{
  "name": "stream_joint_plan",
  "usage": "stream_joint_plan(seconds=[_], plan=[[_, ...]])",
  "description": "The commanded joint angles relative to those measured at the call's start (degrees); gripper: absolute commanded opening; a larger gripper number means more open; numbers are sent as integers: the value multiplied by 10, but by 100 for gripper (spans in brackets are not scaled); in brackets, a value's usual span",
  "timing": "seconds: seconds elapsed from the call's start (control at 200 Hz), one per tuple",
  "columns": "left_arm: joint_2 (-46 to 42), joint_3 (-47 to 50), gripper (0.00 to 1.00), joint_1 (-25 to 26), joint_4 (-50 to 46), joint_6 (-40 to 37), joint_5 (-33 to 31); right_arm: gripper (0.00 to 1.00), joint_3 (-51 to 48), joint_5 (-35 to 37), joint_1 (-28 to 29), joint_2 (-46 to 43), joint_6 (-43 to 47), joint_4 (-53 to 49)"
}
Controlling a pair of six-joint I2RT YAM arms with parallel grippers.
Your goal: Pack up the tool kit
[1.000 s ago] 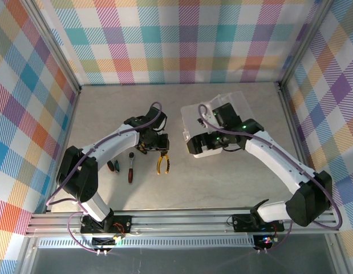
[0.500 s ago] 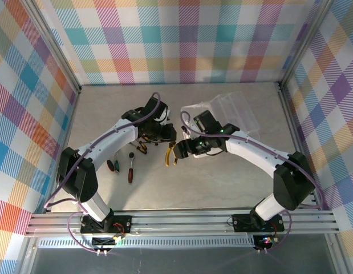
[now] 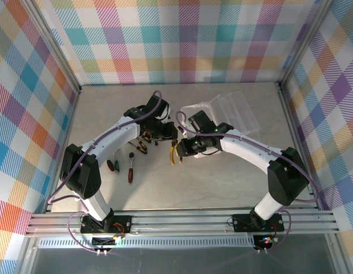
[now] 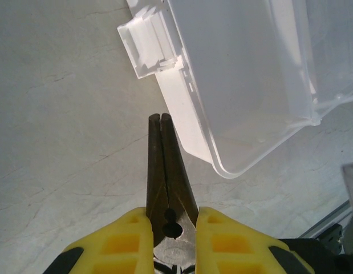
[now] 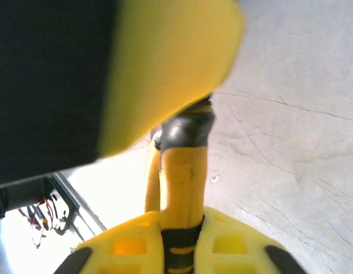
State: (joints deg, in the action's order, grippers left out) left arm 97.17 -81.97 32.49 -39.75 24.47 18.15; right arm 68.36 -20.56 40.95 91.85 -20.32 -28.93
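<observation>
Nearest the arm bases and well off to the left of the case (image 3: 230, 111) lie two loose tools on the table (image 3: 222, 182): a red-and-black-handled ratchet wrench (image 3: 130, 167) and, further left of the case, a short dark-handled tool (image 3: 112, 166) too small to tell apart. A little farther back, also left of the case, a few orange-and-black-handled tools sit half hidden under the left arm. Closer to the case, just off its near-left corner, the yellow-handled pliers (image 3: 174, 154) hang above the table, held at both ends. The right gripper (image 3: 182, 147) is clamped on the yellow handles; in the right wrist view the handles (image 5: 182, 182) run straight between its fingers (image 5: 179, 240). The left gripper (image 3: 165, 136) is closed on the pliers at the pivot; in the left wrist view the dark nose (image 4: 165, 171) juts out from between its yellow pads (image 4: 173, 228), its two halves pressed together, the tip pointing at the case's side wall (image 4: 244, 74) and lying just beside it, below the case's white latch tab (image 4: 150, 48). Farthest back, the translucent case rests on the table with its clear lid swung open toward the right.
</observation>
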Motion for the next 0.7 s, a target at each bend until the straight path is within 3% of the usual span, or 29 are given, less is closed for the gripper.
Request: stream_joint_plan(seconds=[0.0,0.1,0.25,0.37,0.43,0.695], plan=[[-9,-6,0,-5,21,-5,16,3,45,-11,4,4,22,-7],[-23,-3,3,-11,24,-7,10,0,59,-11,-9,3,31,-23],[-49,-6,66,-46,0,-21,-8,0,87,-16,-54,-8,68,-71],[-81,2,93,-77,-25,-44,-71,0,121,-16,-106,-11,119,-126],[-92,17,100,-89,-34,-55,-94,0,145,-7,-129,-3,156,-162],[-110,107,100,-127,-43,-68,-103,0,300,68,-162,127,326,-330]])
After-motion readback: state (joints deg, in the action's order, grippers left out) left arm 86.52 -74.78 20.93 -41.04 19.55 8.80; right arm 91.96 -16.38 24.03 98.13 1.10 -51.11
